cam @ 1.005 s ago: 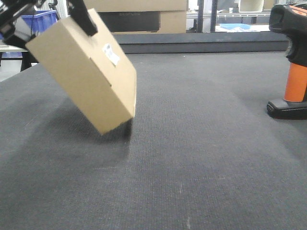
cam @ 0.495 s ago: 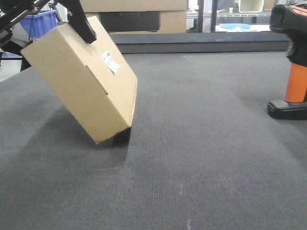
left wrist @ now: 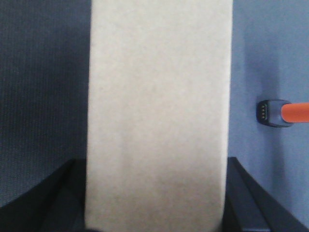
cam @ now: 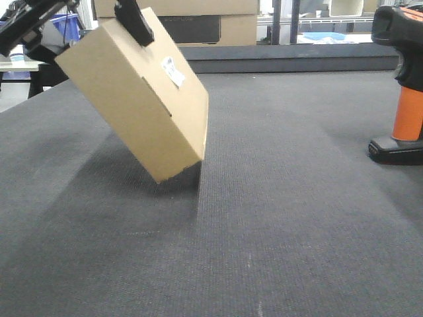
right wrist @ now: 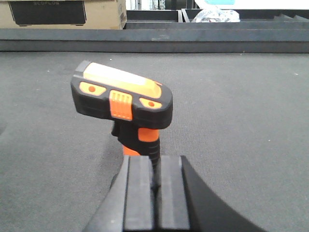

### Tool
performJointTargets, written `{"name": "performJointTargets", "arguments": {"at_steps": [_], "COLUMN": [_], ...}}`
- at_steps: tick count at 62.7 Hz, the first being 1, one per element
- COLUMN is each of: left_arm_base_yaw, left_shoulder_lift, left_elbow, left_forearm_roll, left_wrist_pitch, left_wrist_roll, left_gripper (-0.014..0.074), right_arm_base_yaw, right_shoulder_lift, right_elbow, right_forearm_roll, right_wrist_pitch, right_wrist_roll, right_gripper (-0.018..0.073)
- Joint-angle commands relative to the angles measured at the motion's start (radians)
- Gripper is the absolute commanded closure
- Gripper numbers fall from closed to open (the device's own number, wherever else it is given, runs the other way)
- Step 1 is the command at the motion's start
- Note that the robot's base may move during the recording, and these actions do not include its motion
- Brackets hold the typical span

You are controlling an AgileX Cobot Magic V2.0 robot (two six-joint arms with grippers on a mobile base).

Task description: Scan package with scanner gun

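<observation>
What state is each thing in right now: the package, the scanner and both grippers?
cardboard package: tilted, held by its upper end, label showing.
scanner gun: standing upright on the mat, not held.
left gripper: shut on the cardboard package.
right gripper: shut, holding nothing, facing the scanner gun.

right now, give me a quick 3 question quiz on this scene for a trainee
1. True or false: the cardboard box lies flat on the mat.
2. What grips the box? A) the left end effector B) a person's hand C) nothing
3. Fill in: the scanner gun stands upright on its black base, and its handle is ____.

Key: 1 false, the box is tilted. 2 A. 3 orange.
</observation>
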Motion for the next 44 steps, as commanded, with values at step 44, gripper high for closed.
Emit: {"name": "performJointTargets", "arguments": {"at_steps": [44], "left_arm_base_yaw": [-0.078], "left_shoulder_lift": [0.026], "left_elbow": [-0.009], "left_forearm_roll": [-0.051], "left_wrist_pitch": [-0.019], "left_wrist_roll": [0.001], "left_gripper": [0.0707], "right_arm_base_yaw": [0.169], "right_shoulder_lift": [0.528], "right_elbow": [-0.009], "right_forearm_roll": [0.020], "right_wrist_pitch": [-0.571], "right_wrist_roll": [0.157], "right_gripper": [0.0727]}}
